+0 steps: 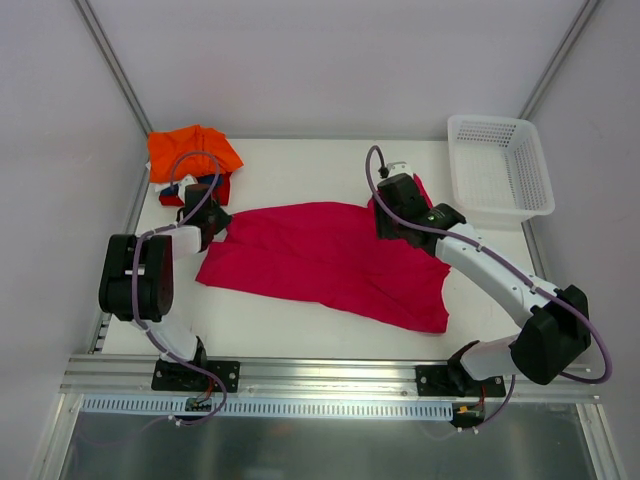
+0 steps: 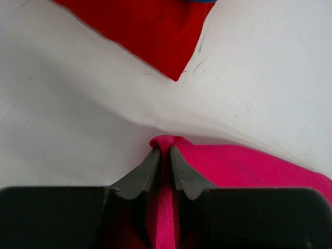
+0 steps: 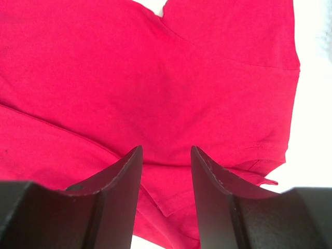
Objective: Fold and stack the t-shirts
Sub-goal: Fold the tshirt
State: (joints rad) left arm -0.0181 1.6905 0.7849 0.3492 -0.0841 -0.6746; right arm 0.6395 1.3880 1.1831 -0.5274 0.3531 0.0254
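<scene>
The large magenta-pink t-shirt [image 1: 330, 258] lies spread across the middle of the table. My left gripper [image 1: 214, 224] is shut on a pinch of its left edge; in the left wrist view the cloth [image 2: 244, 165] bunches between my fingertips [image 2: 165, 151]. My right gripper [image 1: 395, 212] hovers over the shirt's far right part, open and empty, with the shirt [image 3: 155, 78] below the fingers [image 3: 166, 153]. A folded orange shirt [image 1: 192, 150] lies at the far left corner, on a red one [image 1: 222, 190] and a dark blue one [image 1: 170, 192]. The red shirt's corner [image 2: 155, 31] shows in the left wrist view.
A white plastic mesh basket [image 1: 498, 166] stands at the far right corner of the white table [image 1: 300, 330]. Grey walls and metal frame posts enclose the table at the back and sides.
</scene>
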